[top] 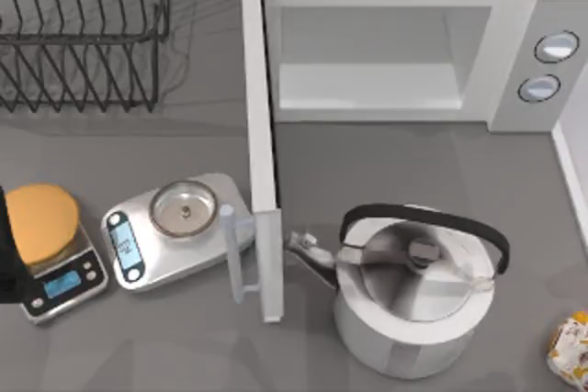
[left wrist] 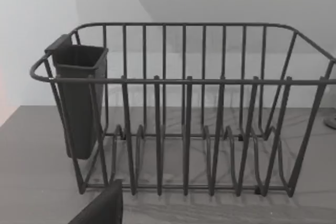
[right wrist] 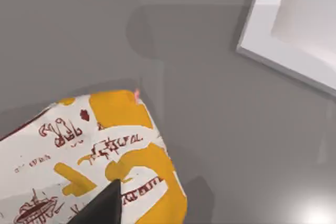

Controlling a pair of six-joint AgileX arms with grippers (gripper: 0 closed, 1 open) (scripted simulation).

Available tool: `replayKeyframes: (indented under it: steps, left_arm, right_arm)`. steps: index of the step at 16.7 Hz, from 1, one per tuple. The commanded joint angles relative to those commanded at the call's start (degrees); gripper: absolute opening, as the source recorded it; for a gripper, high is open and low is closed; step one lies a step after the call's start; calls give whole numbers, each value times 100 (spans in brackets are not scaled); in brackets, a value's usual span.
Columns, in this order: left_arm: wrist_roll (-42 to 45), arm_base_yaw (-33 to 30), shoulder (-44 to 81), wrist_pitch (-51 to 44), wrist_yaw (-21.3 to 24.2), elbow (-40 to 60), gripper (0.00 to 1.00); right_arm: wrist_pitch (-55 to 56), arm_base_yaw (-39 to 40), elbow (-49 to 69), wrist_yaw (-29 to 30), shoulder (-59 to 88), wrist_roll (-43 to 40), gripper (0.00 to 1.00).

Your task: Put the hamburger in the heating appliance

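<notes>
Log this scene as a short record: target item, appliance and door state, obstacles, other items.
target: hamburger, wrapped, at the table's right front edge
appliance: microwave at the back, door swung open, cavity bare
obstacle: steel kettle stands in front of the microwave
other items: two scales, one carrying an orange dome; wire dish rack back left

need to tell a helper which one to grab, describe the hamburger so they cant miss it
Start at the big white microwave at the table's back, then its open door, then the steel kettle. Right of the kettle, at the table's edge, lies the hamburger: small, cream-white wrapper, yellow patches, dark red print.
</notes>
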Motion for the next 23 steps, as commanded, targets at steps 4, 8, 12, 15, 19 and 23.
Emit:
replayKeyframes:
  steps: [4, 8, 12, 15, 19, 23]
  left_arm:
    - [0, 0, 0, 0, 0, 0, 100]
    - [0, 0, 0, 0, 0, 0, 100]
    - [0, 0, 0, 0, 0, 0, 100]
    - [0, 0, 0, 0, 0, 0, 100]
    - [0, 0, 0, 0, 0, 0, 100]
    - [0, 0, 0, 0, 0, 0, 100]
  right_arm:
    - [-1267, 456, 1135, 28, 1874, -642, 100]
    - [-2161, 1019, 2352, 120, 3505, -892, 100]
    - [-2632, 1483, 3198, 207, 4481, -893, 100]
    - [-2712, 1573, 3320, 227, 4624, -882, 100]
    - [-2683, 1534, 3292, 221, 4608, -895, 100]
    - [-2041, 1129, 2865, 233, 4862, -1291, 100]
